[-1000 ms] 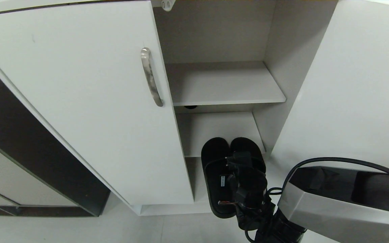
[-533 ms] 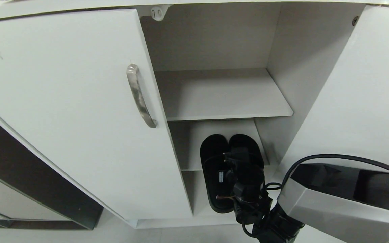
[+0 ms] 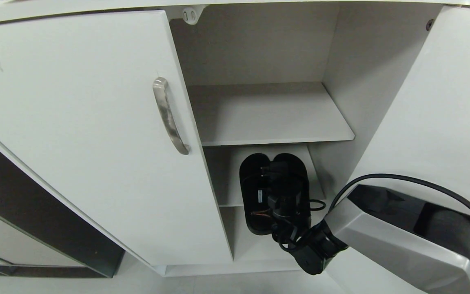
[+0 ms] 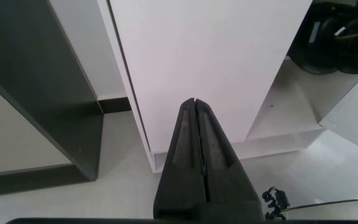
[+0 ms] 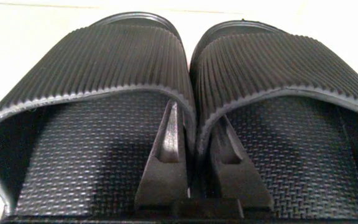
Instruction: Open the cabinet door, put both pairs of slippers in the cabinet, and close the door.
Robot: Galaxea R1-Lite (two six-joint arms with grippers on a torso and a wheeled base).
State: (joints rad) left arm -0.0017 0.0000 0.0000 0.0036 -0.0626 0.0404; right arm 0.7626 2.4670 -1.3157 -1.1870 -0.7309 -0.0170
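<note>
**Two slippers (image 3: 253, 192) clamped in the right gripper (image 3: 275, 168)**

Head view: the black pair sits inside the cabinet (image 3: 333, 61) under the shelf (image 3: 267, 118), toes ahead of the jaws.

Left wrist view: the left gripper (image 4: 194, 109) has its jaws pressed together on nothing, well apart from the slippers (image 4: 321, 57).

Right wrist view: one jaw sits inside each slipper (image 5: 123, 68), and the adjoining strap walls are squeezed between them.

two slippers (image 3: 254, 192), one cabinet (image 3: 267, 114), two doors (image 3: 76, 122)

Soft, even light washes the white cabinet door (image 3: 76, 122); its handle (image 3: 169, 116) carries a dull glint. Shadow gathers beneath the upper shelf (image 3: 267, 112), at six o'clock, around the black slippers (image 3: 249, 190). Straight edges bow near the frame's rim.
</note>
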